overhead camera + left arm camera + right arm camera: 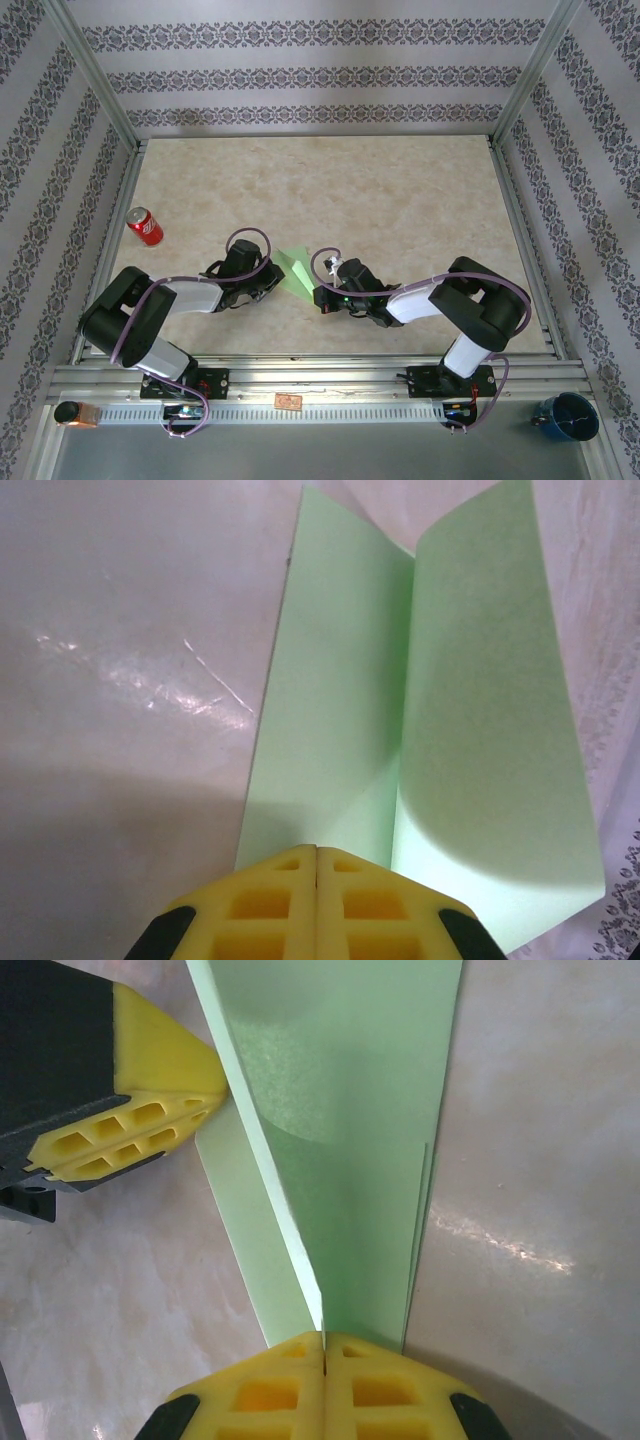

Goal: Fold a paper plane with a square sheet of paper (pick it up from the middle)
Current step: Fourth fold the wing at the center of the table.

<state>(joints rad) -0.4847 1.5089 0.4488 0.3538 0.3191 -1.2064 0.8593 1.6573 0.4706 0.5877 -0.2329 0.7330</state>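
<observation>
The light green sheet of paper [297,270] lies partly folded at the middle of the table, between my two grippers. In the left wrist view the paper [440,710] shows a long crease with one flap curling up. My left gripper [317,850] is shut, its yellow tips resting on the paper's near edge; I cannot tell whether paper is pinched between them. In the right wrist view my right gripper [324,1336] is shut on a raised fold of the paper [350,1160], whose edge runs into the seam between its fingers. The left gripper's fingers [150,1110] touch the paper from the left.
A red soda can [145,226] lies at the table's left side. A blue cup [567,416] stands off the table at the near right, and an amber object [75,413] at the near left. Metal frame posts and patterned walls enclose the table.
</observation>
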